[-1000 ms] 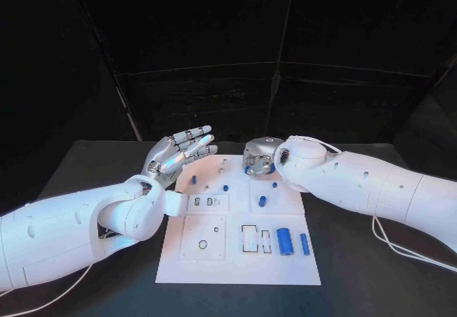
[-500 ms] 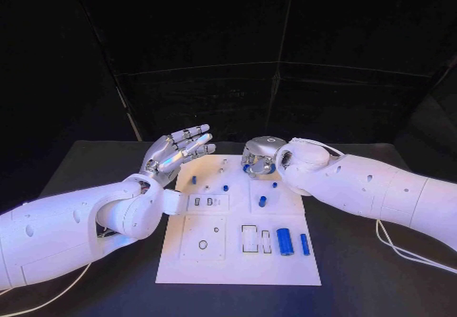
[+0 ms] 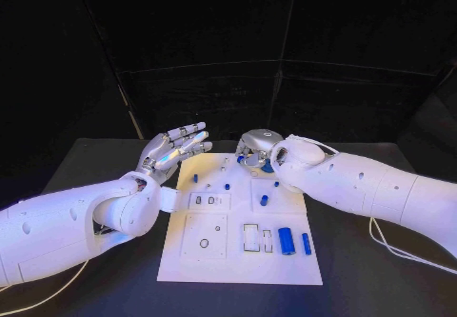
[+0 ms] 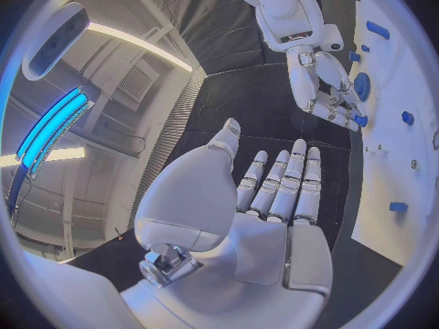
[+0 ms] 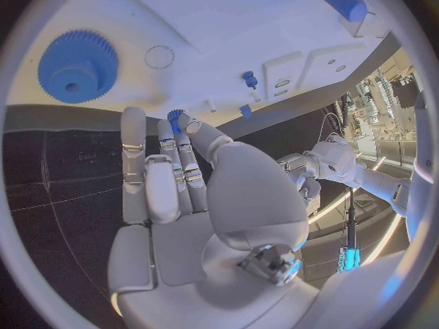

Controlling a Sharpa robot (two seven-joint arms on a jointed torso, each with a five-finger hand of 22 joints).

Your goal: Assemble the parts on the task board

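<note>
**Clerk:** Item one, the left robot hand (image 3: 176,150)?

**Keeper:** Raised above the tabletop (image 3: 86,165) just off the far-left corner of the task board (image 3: 238,264), palm sideways, fingers spread and straight, holding nothing. The left wrist view (image 4: 274,197) confirms a bare palm.

**Clerk:** The right robot hand (image 3: 253,150)?

**Keeper:** Over the far edge of the task board, fingers pointed down. In the right wrist view (image 5: 174,190) the thumb and a fingertip pinch a small blue part (image 5: 174,115); one of the other fingers is curled in. The left wrist view shows a blue piece at its fingertips too.

**Clerk:** Where is the board?

**Keeper:** A white plate lying flat at mid-tabletop between the two arms.

**Clerk:** Parts count?

**Keeper:** One blue gear (image 5: 77,67) on the board beneath the right robot hand. One thick blue cylinder (image 3: 286,241) and one slimmer blue bar (image 3: 306,243) lying side by side at the near right. Four small blue pegs countable in the head view, for instance one (image 3: 194,178) at far left and one (image 3: 264,200) near the middle. Any hidden under the right robot hand cannot be counted.
</note>
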